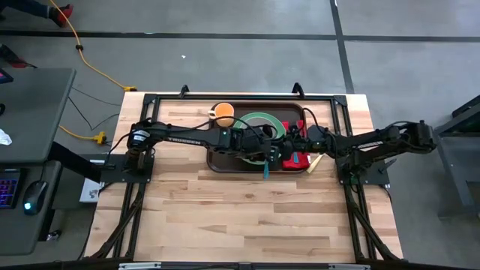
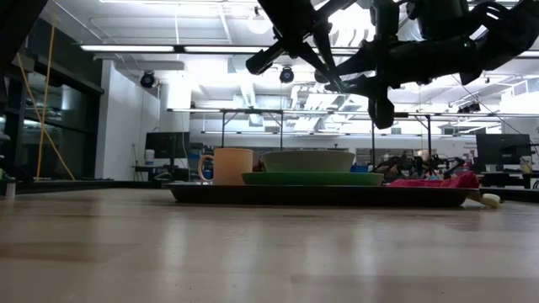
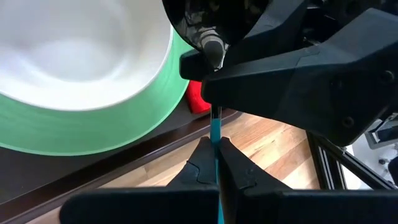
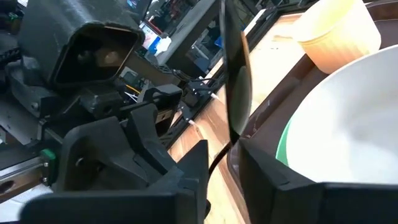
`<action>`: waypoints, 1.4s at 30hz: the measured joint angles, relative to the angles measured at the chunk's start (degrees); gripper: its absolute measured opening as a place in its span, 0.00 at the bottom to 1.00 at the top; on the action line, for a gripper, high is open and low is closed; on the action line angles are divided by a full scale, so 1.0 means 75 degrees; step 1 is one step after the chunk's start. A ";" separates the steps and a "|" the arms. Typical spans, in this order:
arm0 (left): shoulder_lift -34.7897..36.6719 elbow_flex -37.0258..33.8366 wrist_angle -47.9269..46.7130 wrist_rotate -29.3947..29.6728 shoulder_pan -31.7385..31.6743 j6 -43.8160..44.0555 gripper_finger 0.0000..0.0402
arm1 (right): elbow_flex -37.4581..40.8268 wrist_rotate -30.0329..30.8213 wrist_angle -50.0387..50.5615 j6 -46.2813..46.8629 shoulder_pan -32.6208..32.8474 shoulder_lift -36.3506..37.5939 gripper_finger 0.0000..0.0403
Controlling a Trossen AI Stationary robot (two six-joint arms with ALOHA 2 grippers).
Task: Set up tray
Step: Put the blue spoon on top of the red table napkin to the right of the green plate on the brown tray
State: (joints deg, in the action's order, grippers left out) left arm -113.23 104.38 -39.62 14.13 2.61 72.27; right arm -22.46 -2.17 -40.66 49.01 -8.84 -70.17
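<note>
The dark brown tray (image 1: 217, 161) lies at the table's far middle. It carries an orange cup (image 1: 223, 114), a green plate (image 1: 279, 120) with a white bowl (image 3: 68, 50) on it, and a red napkin (image 1: 298, 160). A teal-handled utensil (image 1: 266, 171) is held in the air over the tray's near rim. My left gripper (image 3: 216, 152) is shut on its teal handle. My right gripper (image 4: 225, 162) comes from the table's right and is closing about the utensil's dark metal end (image 4: 236, 81). My left gripper pinches the thin teal handle (image 3: 215, 134) between its two fingertips. It slants down from the table's left. The utensil is lifted clear of the tray. My right gripper has the utensil's dark neck (image 4: 232, 138) between its two fingers, coming nearly level from the table's right. The metal end stands up beyond the fingers. Whether both pads touch it cannot be told.
A pale, cream-coloured piece (image 1: 315, 163) sticks out over the tray's right near corner. Bare wooden table (image 1: 247, 217) stretches toward the near edge. Black frame rails (image 1: 225, 97) run along the far edge and both sides.
</note>
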 joint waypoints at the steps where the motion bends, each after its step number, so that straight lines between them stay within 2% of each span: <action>1: 0.0000 0.0000 0.0000 0.0000 0.0000 0.0002 0.06 | 0.0000 -0.0011 -0.0008 -0.0002 0.0000 0.0000 0.14; 7: -0.0012 -0.0006 0.0009 0.0032 -0.0006 -0.0007 0.06 | -0.0012 -0.0032 -0.0053 -0.0121 0.0000 0.0006 0.02; 23: -0.0012 -0.0006 0.0032 -0.0027 0.0000 -0.0006 0.06 | -0.0006 -0.0023 0.0000 -0.0205 -0.0015 0.0006 0.00; 30: -0.0012 -0.0006 -0.0049 -0.0216 -0.0003 -0.0001 0.14 | -0.0006 -0.0108 0.0135 -0.0215 -0.0023 0.0006 0.00; 35: 0.0009 0.0003 -0.0024 -0.0434 0.0009 0.0006 0.20 | 0.0041 -0.0021 0.0764 -0.0230 -0.0193 0.0000 0.00; 42: 0.0009 0.0003 -0.0151 -0.0478 0.0003 -0.0044 0.25 | 0.0020 -0.0264 0.0691 -0.0198 -0.0390 0.0013 0.00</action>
State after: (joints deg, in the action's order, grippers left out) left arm -113.16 104.40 -40.75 10.55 2.63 71.94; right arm -22.31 -4.15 -35.48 47.53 -11.77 -70.07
